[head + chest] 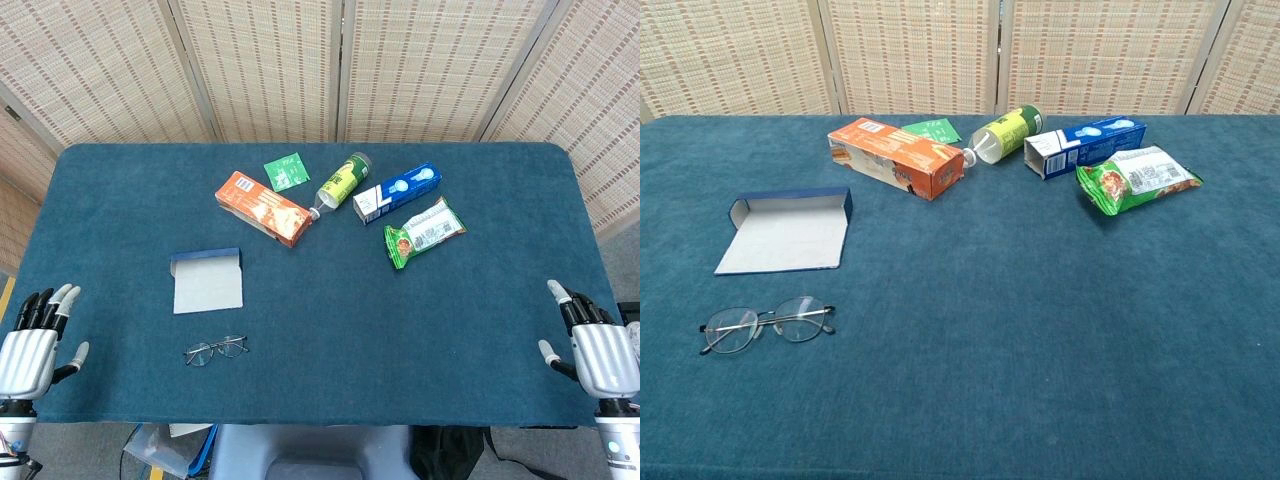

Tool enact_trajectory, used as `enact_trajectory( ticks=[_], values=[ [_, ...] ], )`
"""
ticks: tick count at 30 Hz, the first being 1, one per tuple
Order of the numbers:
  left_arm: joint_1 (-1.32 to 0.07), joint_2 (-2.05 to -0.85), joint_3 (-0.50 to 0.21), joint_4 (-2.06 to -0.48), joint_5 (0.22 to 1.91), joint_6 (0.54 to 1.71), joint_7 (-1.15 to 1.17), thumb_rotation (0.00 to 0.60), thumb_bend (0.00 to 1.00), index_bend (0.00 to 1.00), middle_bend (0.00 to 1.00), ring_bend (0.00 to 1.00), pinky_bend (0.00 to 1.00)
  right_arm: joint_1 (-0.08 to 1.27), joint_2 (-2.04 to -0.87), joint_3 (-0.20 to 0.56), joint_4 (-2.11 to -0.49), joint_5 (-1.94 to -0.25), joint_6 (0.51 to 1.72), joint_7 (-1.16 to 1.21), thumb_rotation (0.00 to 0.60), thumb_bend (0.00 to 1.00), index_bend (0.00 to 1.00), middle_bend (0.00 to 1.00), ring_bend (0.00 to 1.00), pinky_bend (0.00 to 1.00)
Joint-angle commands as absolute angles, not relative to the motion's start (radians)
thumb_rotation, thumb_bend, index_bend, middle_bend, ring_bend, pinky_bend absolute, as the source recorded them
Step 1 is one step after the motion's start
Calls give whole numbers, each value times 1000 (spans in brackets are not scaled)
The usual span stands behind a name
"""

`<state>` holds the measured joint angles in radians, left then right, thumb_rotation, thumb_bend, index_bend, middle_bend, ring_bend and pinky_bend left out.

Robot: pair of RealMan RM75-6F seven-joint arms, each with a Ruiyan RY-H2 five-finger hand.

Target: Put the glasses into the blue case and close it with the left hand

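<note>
The blue case (207, 280) (786, 234) lies open on the left part of the table, its pale lining facing up. Thin wire-framed glasses (215, 350) (767, 324) lie flat on the cloth just in front of the case, apart from it. My left hand (32, 345) hovers at the near left table edge, fingers spread, holding nothing, well left of the glasses. My right hand (592, 345) is at the near right edge, also spread and holding nothing. Neither hand shows in the chest view.
Across the back middle lie an orange box (264, 208) (896, 157), a green sachet (286, 171), a green bottle (342, 181) on its side, a blue box (396, 192) and a green snack bag (424, 232). The blue cloth table (330, 330) ends close before the glasses.
</note>
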<state>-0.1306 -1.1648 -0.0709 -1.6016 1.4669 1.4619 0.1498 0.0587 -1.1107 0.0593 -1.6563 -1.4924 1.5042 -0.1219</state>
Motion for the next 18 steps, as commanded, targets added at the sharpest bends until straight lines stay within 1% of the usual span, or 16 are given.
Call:
enact_trajectory(
  ticks=[1, 18],
  values=[
    [-132, -1162, -72, -1604, 1465, 1461, 152, 600, 345, 0, 0, 0, 0, 51, -1111, 62, -1654, -1491, 1516, -118, 600, 270, 48, 169, 176, 320],
    [-144, -1146, -83, -1614, 1455, 1454, 153, 600, 345, 0, 0, 0, 0, 29, -1097, 80, -1656, -1501, 1572, -95, 600, 270, 49, 169, 176, 320]
  ],
)
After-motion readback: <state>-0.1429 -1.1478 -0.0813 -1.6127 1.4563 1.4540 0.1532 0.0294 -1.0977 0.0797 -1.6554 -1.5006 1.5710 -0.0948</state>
